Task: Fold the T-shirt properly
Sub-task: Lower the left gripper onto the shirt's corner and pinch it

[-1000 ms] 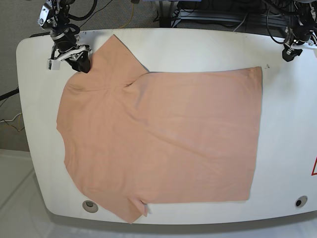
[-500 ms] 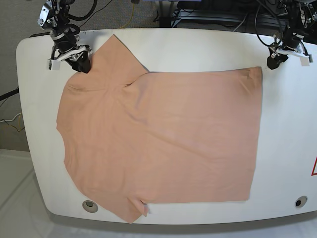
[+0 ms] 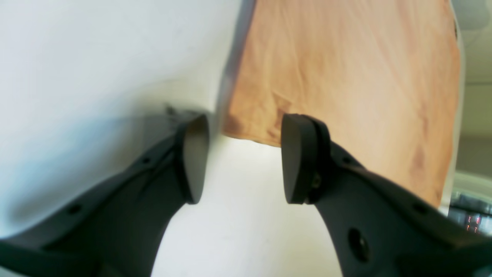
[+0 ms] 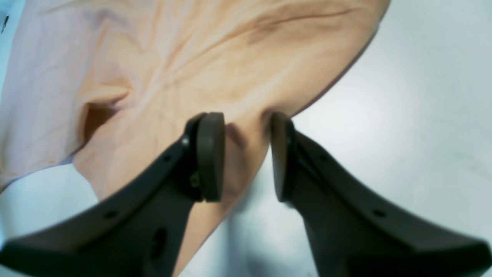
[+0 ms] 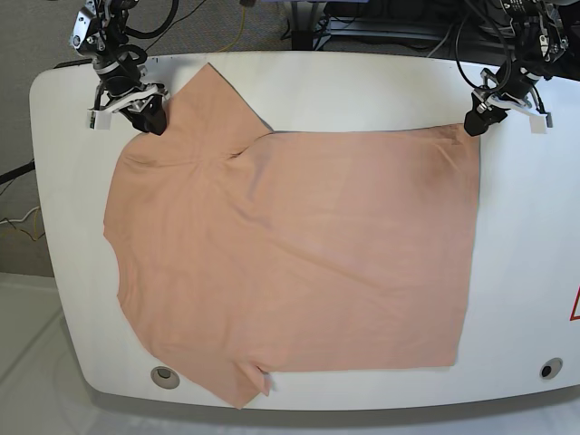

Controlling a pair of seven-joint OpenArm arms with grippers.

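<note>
The peach T-shirt point(image 5: 290, 254) lies spread flat on the white table point(image 5: 535, 227), collar side to the left and hem to the right. My right gripper point(image 5: 149, 118) rests at the far left sleeve. In the right wrist view this gripper point(image 4: 248, 130) is open by a narrow gap, its jaws astride the edge of the sleeve point(image 4: 246, 154). My left gripper point(image 5: 476, 120) is at the far hem corner. The left wrist view shows it point(image 3: 244, 138) open, with the hem corner point(image 3: 238, 129) just between its fingertips and the T-shirt point(image 3: 346, 77) stretching away beyond them.
Cables and equipment point(image 5: 381, 27) run behind the table's far edge. Two round holes point(image 5: 164, 374) point(image 5: 546, 369) sit near the front edge. A red marking point(image 5: 575, 304) shows at the right edge. Bare tabletop lies to the right of the hem.
My left gripper has come in from the table's far right corner, leftwards, to the shirt's far hem corner. The right gripper and the shirt have stayed put.
</note>
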